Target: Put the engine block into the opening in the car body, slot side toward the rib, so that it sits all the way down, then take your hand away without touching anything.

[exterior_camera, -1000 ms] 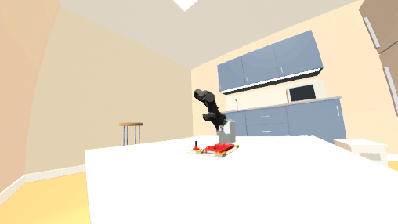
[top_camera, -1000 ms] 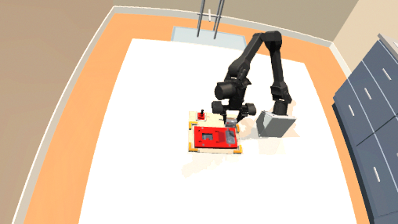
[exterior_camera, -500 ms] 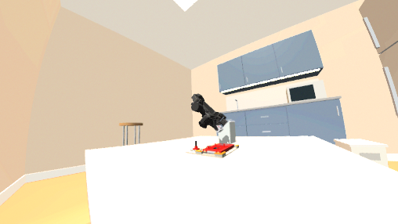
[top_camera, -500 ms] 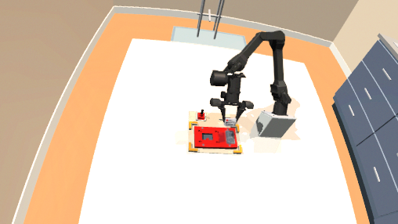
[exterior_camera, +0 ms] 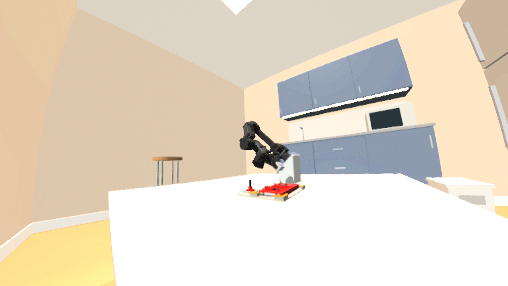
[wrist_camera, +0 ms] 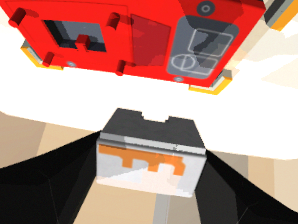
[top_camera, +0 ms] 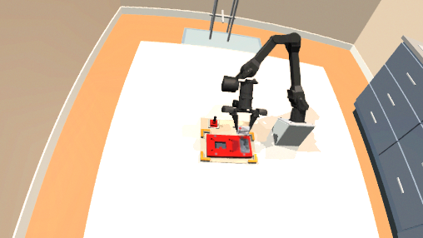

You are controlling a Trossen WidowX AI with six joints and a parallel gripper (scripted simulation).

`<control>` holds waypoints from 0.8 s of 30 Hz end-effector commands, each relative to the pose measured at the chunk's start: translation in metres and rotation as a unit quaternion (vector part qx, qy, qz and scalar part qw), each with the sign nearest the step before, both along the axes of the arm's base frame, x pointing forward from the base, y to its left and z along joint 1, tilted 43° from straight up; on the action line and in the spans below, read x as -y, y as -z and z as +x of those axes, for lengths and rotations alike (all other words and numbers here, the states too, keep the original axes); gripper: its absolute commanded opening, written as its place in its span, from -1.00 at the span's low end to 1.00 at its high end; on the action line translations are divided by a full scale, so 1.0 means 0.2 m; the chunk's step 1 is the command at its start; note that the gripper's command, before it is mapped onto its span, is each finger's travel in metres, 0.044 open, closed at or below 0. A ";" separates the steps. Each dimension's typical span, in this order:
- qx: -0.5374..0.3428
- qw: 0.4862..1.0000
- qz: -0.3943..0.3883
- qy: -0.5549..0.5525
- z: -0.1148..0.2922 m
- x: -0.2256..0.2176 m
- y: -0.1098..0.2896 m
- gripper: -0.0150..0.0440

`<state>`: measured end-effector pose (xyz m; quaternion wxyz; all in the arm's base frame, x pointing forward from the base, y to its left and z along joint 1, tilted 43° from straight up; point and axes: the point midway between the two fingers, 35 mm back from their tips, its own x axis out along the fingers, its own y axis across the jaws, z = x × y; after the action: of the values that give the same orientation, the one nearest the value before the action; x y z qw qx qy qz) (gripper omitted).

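My gripper [top_camera: 243,127] [wrist_camera: 150,144] is shut on the engine block [top_camera: 242,131] [wrist_camera: 148,175], a grey block with orange marks and a dark notched top edge. It hangs just above the far right edge of the red car body [top_camera: 216,154] [exterior_camera: 280,189] [wrist_camera: 80,2]. The body lies flat on a cream board with orange corner brackets [top_camera: 204,156]. Its dark rectangular opening [top_camera: 221,145] [wrist_camera: 75,35] is left of the middle. A grey part [top_camera: 245,145] [wrist_camera: 202,46] sits in the body's right side. The rib is too small to make out.
A small red piece with a black knob [top_camera: 214,121] [exterior_camera: 248,188] stands on the board's far left corner. The arm's grey base box [top_camera: 292,132] [exterior_camera: 290,169] stands right of the board. Dark cabinets [top_camera: 395,125] line the right side.
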<state>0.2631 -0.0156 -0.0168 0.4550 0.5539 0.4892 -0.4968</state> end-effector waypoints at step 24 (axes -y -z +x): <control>-0.003 1.000 0.013 -0.003 -0.04 0.21 0.24 -0.49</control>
<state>0.2575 -0.0542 -0.0589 0.4494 0.5572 0.4958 -0.4917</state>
